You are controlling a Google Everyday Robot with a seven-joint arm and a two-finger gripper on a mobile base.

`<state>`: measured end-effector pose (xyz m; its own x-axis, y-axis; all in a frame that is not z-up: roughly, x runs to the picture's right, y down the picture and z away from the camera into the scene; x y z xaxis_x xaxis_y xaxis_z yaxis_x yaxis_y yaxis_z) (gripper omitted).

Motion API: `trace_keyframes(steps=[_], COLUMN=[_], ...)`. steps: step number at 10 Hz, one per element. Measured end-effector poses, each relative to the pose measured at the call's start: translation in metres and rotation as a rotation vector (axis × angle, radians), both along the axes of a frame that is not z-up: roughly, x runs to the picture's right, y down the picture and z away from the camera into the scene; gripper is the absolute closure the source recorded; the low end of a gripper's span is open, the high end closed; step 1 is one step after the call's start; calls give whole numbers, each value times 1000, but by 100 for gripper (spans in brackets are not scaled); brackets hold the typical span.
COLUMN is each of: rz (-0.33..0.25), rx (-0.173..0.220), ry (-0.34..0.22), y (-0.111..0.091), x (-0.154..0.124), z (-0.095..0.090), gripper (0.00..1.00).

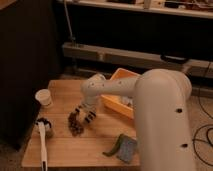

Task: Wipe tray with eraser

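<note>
The orange tray [118, 101] sits at the back right of the wooden table [62, 150], with some light things inside it. A grey-blue pad, possibly the eraser, lies beside a green pepper at the front right of the table. My gripper [85, 114] hangs at the end of the white arm [160, 115], low over the table's middle. It is left of the tray and just above and right of a brown clumpy object [75, 124]. It is well apart from the pad.
A white cup [44, 97] stands at the table's left. A brush with a long white handle [42, 142] lies along the front left. A dark cabinet [25, 60] stands on the left, and a shelf unit is behind.
</note>
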<state>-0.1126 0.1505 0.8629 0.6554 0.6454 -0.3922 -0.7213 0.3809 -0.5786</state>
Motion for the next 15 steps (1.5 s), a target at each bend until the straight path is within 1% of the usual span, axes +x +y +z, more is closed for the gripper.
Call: trace_keyframes(steps=[2, 3, 4, 5, 6, 7, 8, 9, 10, 11, 12, 13, 14, 15], rz=[-6, -3, -1, 6, 16, 55, 68, 84, 95, 109, 125, 135, 142, 160], rx=[-29, -41, -45, -44, -43, -26, -7, 21, 38, 62, 89, 102, 108, 109], ry=[3, 6, 11, 24, 36, 70, 83, 105, 120, 145, 182, 209, 246, 292], y=[4, 3, -2, -11, -21, -63, -84, -113, -130, -154, -180, -191, -197, -194], x=[-1, -2, -2, -2, -1, 13, 21, 32, 41, 59, 83, 100, 123, 151], z=[1, 0, -5, -11, -17, -41, -51, -65, -72, -81, -91, -96, -103, -112], gripper=[69, 80, 90, 97, 100, 100, 100, 100, 100, 100, 100, 100, 100, 100])
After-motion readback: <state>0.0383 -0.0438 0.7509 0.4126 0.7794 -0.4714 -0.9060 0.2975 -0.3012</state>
